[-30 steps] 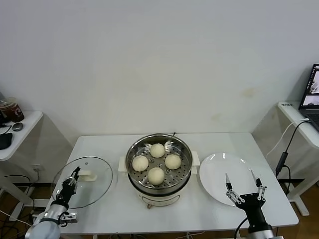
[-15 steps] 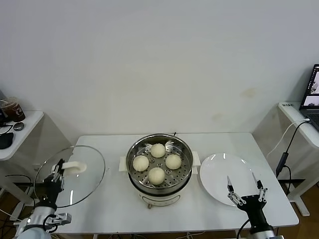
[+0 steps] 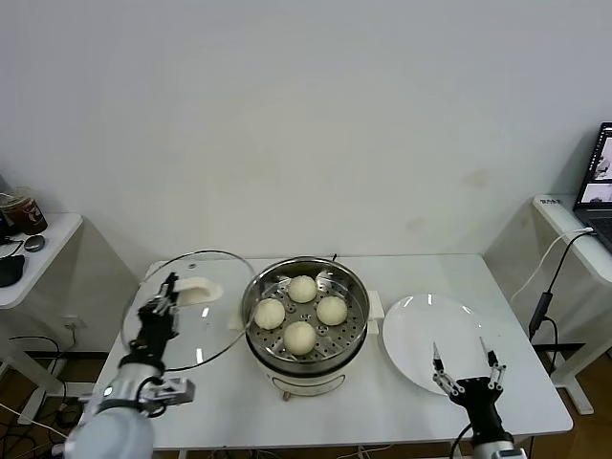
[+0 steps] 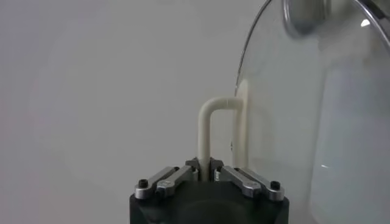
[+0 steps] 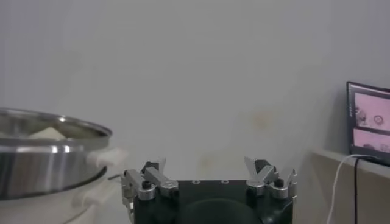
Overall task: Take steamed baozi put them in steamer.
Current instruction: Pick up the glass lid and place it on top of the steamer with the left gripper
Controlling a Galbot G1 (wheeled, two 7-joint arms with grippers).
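Several cream-white baozi (image 3: pixel 300 337) lie on the perforated tray of the shiny steamer (image 3: pixel 361 304) at the table's middle. My left gripper (image 3: pixel 163 304) is shut on the white handle (image 3: pixel 199 290) of a round glass lid (image 3: pixel 220 330), held tilted in the air just left of the steamer, its edge by the left rim. In the left wrist view the gripper (image 4: pixel 209 168) pinches the handle (image 4: pixel 206 131) beside the glass (image 4: pixel 317 122). My right gripper (image 3: pixel 464 368) stands open and empty over the near edge of the white plate (image 3: pixel 416 325). The right wrist view shows it (image 5: pixel 207 167) with the steamer (image 5: pixel 42 164) off to one side.
The white table (image 3: pixel 402 406) bears the steamer and the plate. A side table with a dark cup (image 3: pixel 21 208) stands at the far left. At the far right a laptop (image 3: pixel 601 182) sits on a desk with a cable (image 3: pixel 550 287) hanging down.
My left gripper has lifted the glass lid off the table's left side and carried it up and right, to the steamer's left rim. The right gripper has barely moved.
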